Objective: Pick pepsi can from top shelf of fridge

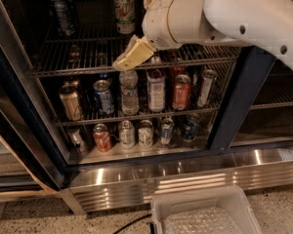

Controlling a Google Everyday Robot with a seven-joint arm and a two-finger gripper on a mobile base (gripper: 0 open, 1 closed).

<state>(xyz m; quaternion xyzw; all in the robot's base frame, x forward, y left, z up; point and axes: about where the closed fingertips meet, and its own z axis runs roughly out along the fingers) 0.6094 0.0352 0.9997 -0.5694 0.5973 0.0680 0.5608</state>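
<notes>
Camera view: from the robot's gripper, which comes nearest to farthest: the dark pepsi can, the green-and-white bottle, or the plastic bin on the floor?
The gripper hangs at the front of the top shelf.
1. Green-and-white bottle: just above it, on that shelf.
2. Pepsi can: up and left, same shelf.
3. Plastic bin: far below, on the floor.

top shelf (88, 57) | pepsi can (62, 13) left, bottle (124, 11) centre, both upright | gripper (136, 30) at front rail, fingers spread
</notes>
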